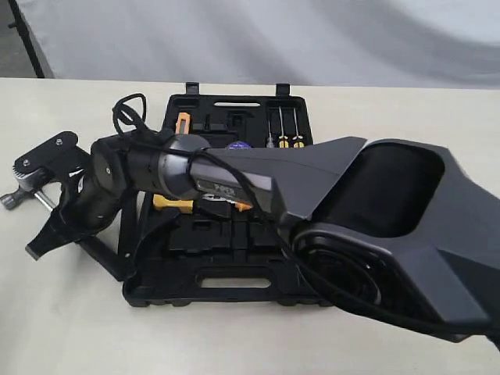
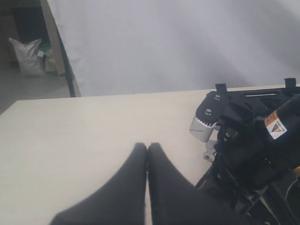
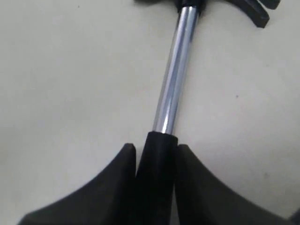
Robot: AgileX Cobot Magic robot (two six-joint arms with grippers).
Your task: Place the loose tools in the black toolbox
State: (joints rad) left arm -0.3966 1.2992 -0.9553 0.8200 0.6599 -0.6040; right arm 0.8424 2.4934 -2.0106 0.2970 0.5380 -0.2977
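Observation:
The claw hammer (image 3: 173,84) lies on the pale table, with a chrome shaft, a black grip and a black claw. My right gripper (image 3: 157,150) is shut on the top of its black grip, one finger on each side. In the exterior view the right arm reaches across the open black toolbox (image 1: 234,295) to the table left of it, where the right gripper (image 1: 66,211) holds the hammer (image 1: 41,200). My left gripper (image 2: 147,147) is shut and empty above bare table, beside the toolbox (image 2: 262,93). A purple-labelled round thing (image 1: 237,144) peeks out inside the case.
The toolbox halves lie flat, holding a yellow tape measure (image 1: 172,203), orange-handled pliers (image 1: 182,121) and screwdrivers (image 1: 285,129). A black cable (image 1: 129,109) loops above the right arm. A grey backdrop (image 1: 258,39) closes the far side of the table.

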